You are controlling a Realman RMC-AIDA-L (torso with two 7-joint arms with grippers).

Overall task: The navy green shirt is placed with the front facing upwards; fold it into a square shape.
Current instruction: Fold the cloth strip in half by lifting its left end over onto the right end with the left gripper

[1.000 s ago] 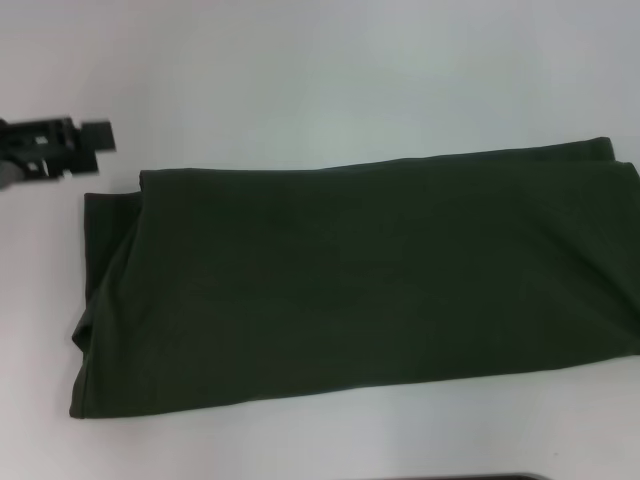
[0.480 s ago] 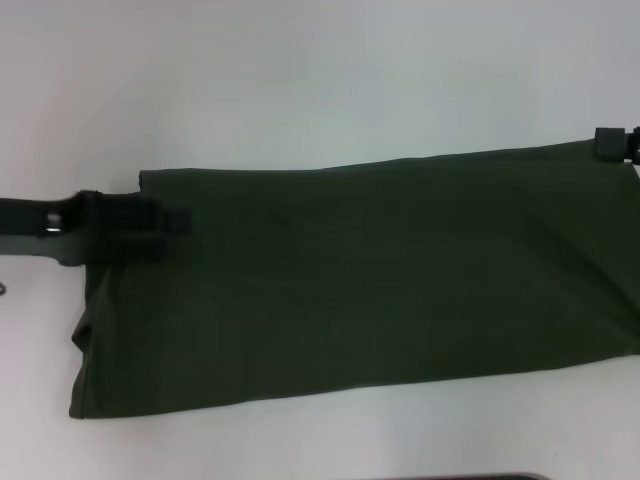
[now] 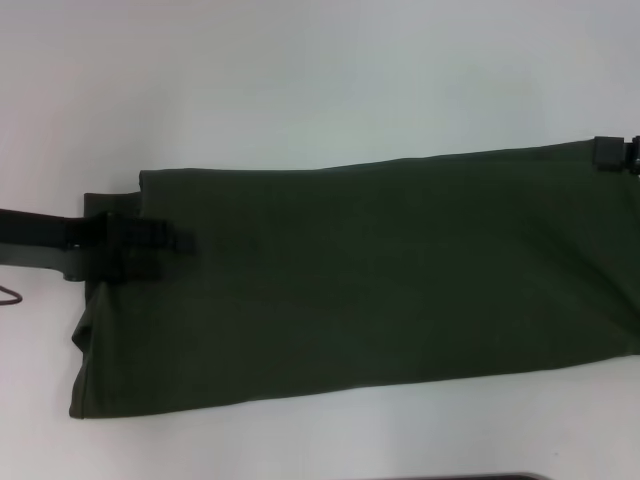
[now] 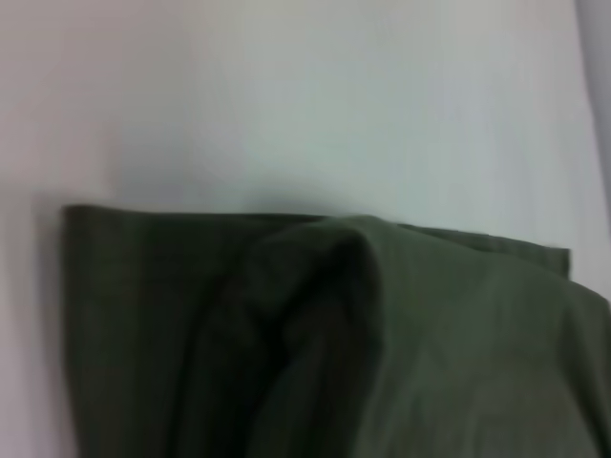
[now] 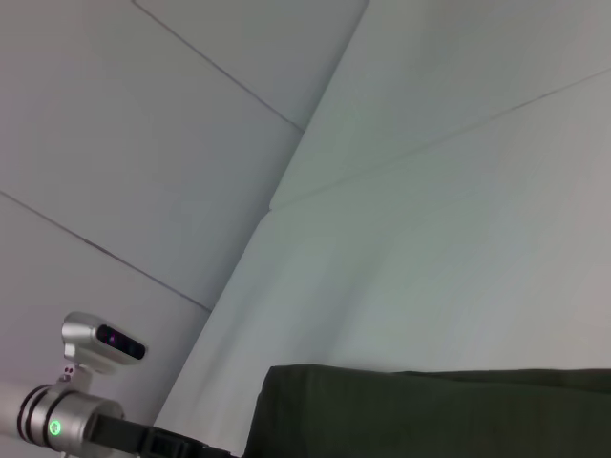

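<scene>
Left end effector (image 3: 165, 240) reaches in from the left over the shirt's left end, fingers pointing right, low above the far-left part of the cloth. Can't tell how far it's open or whether it has any fabric: it reads as a dark block against dark cloth, and the left wrist view shows no fingers.

Right end effector (image 3: 612, 152) is barely in frame at the right edge, at the shirt's far-right corner. Only a small dark piece shows; can't tell its opening or whether it has hold of anything.

Navy green shirt (image 3: 380, 280) lies flat on the white counter (image 3: 300, 80), folded into a long band running left to right, right end slightly farther away than the left and running out of frame. No lettering or collar visible, just plain olive cloth.

Left end is layered: an under layer sticks out past the top layer at the far-left corner. Left wrist view shows that corner (image 4: 315, 334) with a soft raised fold in the middle.

Right wrist view shows the shirt's edge (image 5: 430, 415) on the counter, with the left arm (image 5: 86, 420) at the lower left.
</scene>
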